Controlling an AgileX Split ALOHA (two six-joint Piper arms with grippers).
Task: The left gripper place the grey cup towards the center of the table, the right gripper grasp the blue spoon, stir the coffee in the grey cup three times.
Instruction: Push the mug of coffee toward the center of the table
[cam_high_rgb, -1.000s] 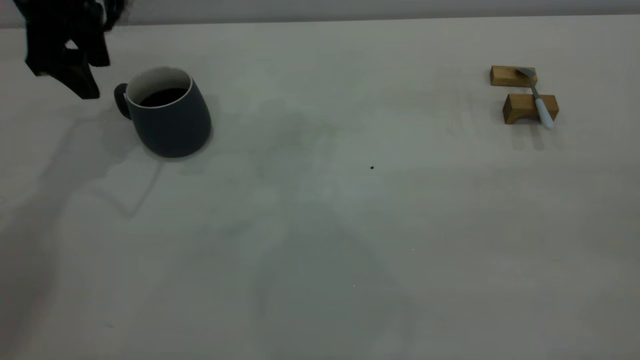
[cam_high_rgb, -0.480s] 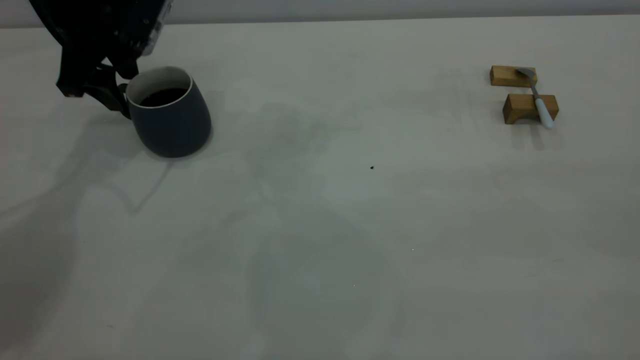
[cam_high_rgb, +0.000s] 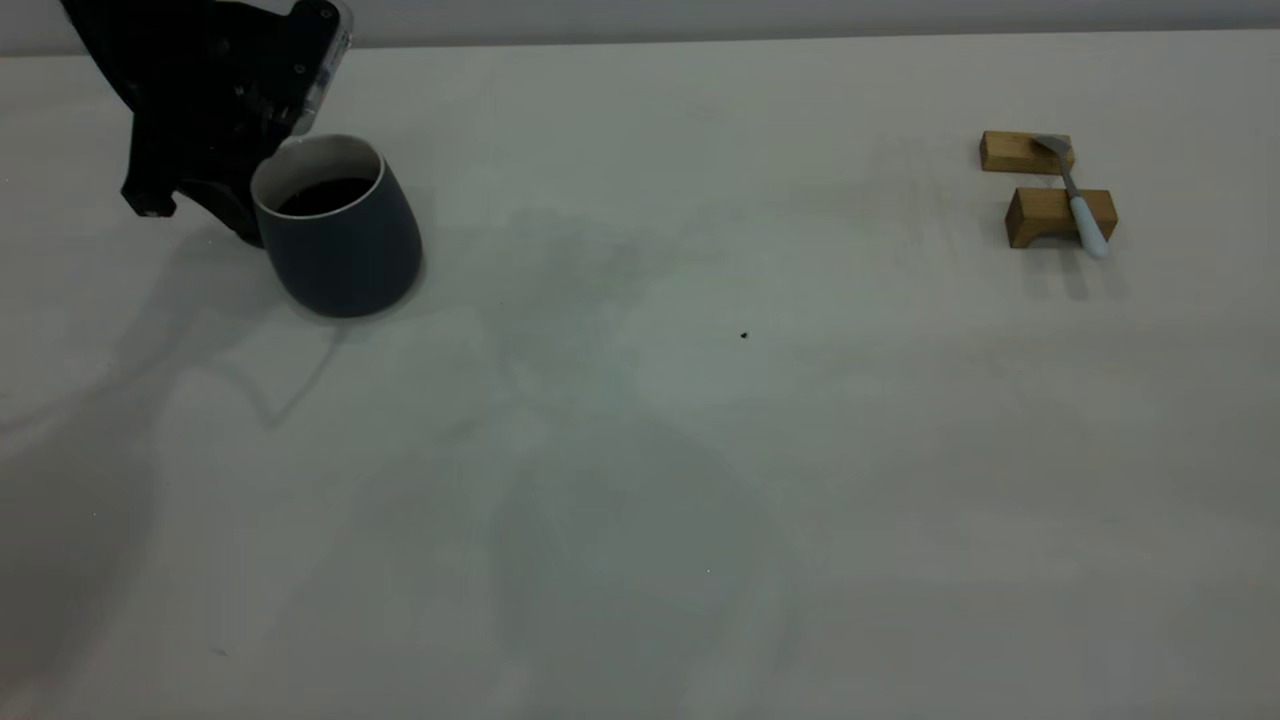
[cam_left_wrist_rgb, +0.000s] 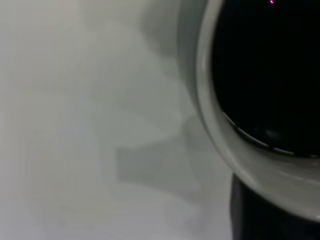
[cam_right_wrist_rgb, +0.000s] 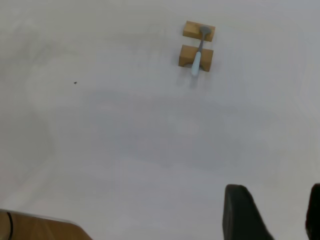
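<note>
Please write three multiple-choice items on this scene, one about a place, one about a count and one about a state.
1. Where does the blue spoon lie?
A. inside the cup
B. across the wooden blocks
C. flat on the table

2. How many wooden blocks are there?
A. one
B. two
C. three

3. What is the state of the grey cup?
A. upright, holding coffee
B. tipped over
C. upright, empty

Answers:
1 B, the spoon's bowl rests on the far block and its handle on the near one.
2 B, both views show a pair.
3 A, dark liquid shows below the white rim, with the left gripper at the cup's handle side.
</note>
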